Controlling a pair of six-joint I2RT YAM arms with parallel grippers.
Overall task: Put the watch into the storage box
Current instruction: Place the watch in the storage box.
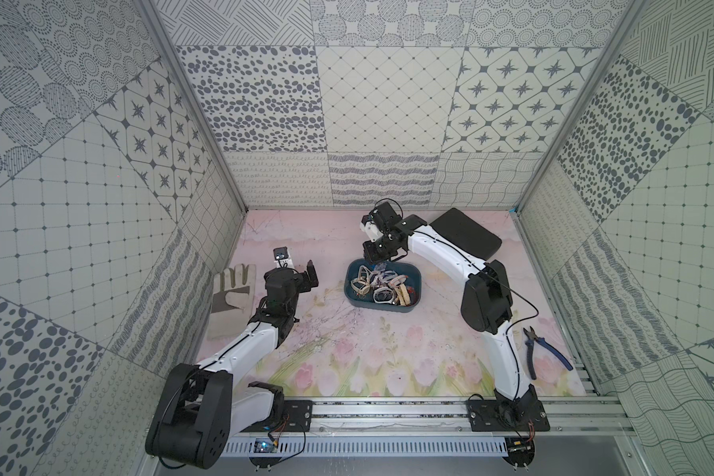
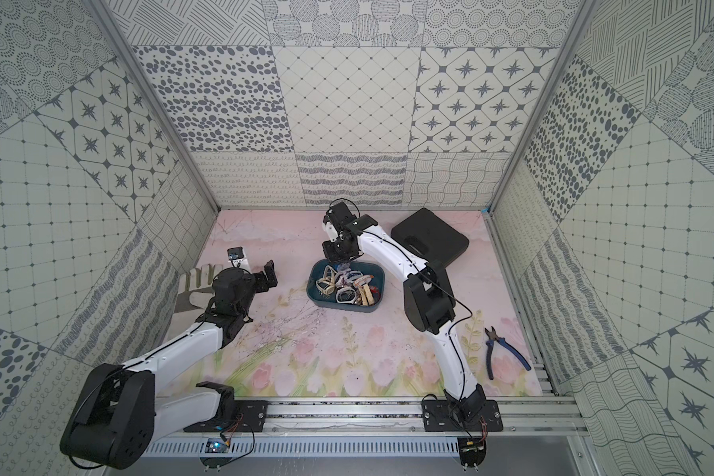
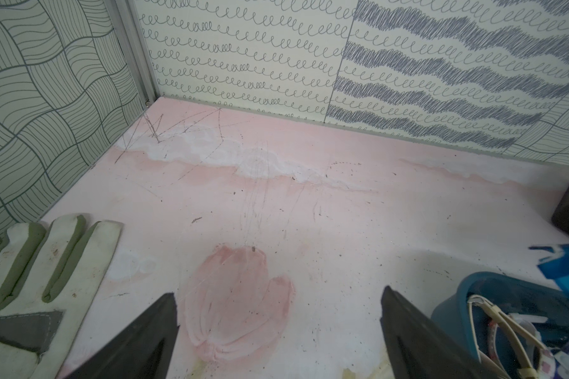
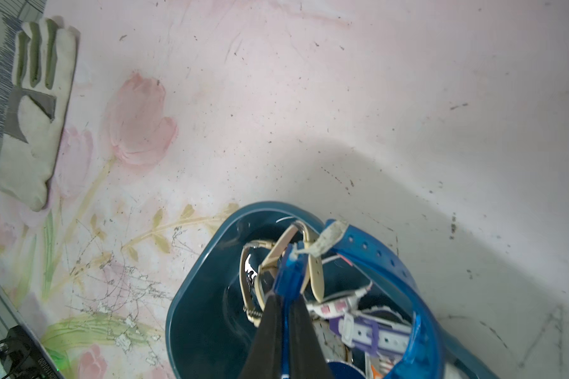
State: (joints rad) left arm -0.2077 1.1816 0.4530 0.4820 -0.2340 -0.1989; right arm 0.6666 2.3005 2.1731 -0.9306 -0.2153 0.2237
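Pink tulip-print counter, patterned walls. Teal box mid-counter, heaped with watches. Over its 11 o'clock corner the right tool is clenched on a blue watch, pinching one strap end; the rest loops out past the rim. At the box's 9 o'clock, left tool released, empty. Watch looks light, strap floppy and slick, likely to swing. A strap pinch suits it; the case seems bulkier.

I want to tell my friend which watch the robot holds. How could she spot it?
Find the teal box in the middle of the pink table. Over its far rim the right tool is shut on one watch. It is bright blue with a row of holes in its strap; its neighbours are cream, white or purple.
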